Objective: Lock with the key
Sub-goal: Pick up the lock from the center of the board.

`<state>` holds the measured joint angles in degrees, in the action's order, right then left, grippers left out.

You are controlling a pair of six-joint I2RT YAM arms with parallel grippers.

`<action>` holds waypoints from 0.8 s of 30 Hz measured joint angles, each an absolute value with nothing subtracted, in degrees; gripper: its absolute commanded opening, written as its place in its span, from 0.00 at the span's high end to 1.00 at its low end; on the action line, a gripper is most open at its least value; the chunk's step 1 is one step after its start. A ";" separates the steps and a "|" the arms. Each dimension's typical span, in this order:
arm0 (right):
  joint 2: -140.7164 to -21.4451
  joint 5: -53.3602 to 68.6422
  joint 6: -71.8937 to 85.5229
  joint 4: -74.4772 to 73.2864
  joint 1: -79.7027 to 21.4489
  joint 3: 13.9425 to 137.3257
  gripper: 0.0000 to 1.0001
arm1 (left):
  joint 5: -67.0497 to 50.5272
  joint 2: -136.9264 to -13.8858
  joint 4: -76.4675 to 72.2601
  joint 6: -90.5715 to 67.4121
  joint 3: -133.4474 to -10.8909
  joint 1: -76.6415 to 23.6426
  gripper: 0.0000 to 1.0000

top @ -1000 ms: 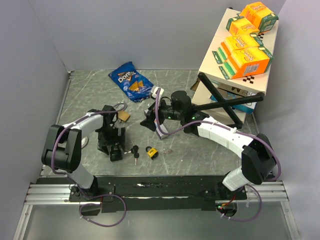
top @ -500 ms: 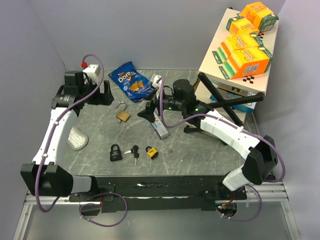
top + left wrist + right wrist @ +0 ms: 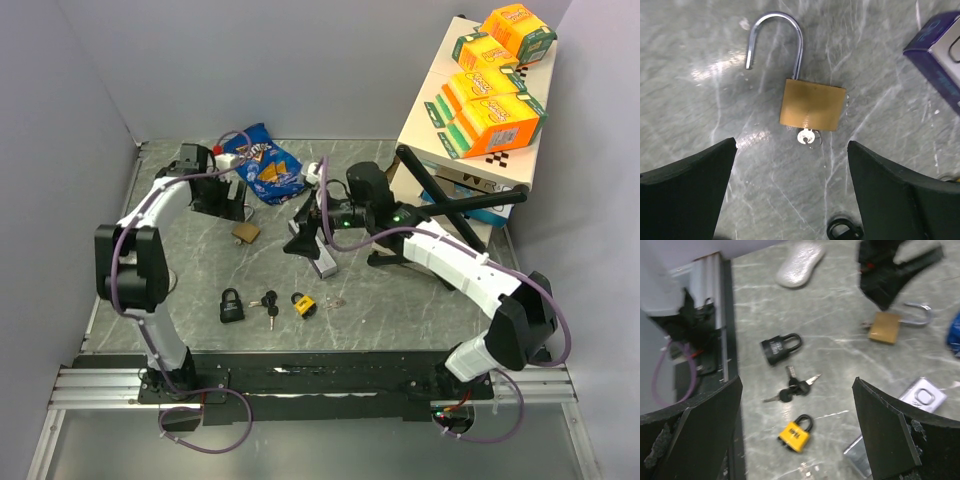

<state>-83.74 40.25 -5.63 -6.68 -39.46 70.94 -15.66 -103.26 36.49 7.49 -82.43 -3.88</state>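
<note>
Left tool (image 3: 791, 155) swung in from black padlock, open, empty. Brass padlock (image 3: 812, 104) directly beneath it, shackle (image 3: 801, 52) open, key (image 3: 806, 136) in. Right tool (image 3: 797, 382) open. Locking not begun; grasp looks next.

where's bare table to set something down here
Bare marble lies right of the yellow padlock, toward the right arm's base, and between the brass padlock and black padlock. Crowded: the front row of padlocks and keys, and around the box.
</note>
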 measured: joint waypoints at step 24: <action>-91.90 42.26 0.56 -20.84 -38.57 80.55 0.00 | -12.47 -117.25 36.97 9.85 -86.48 -10.31 0.08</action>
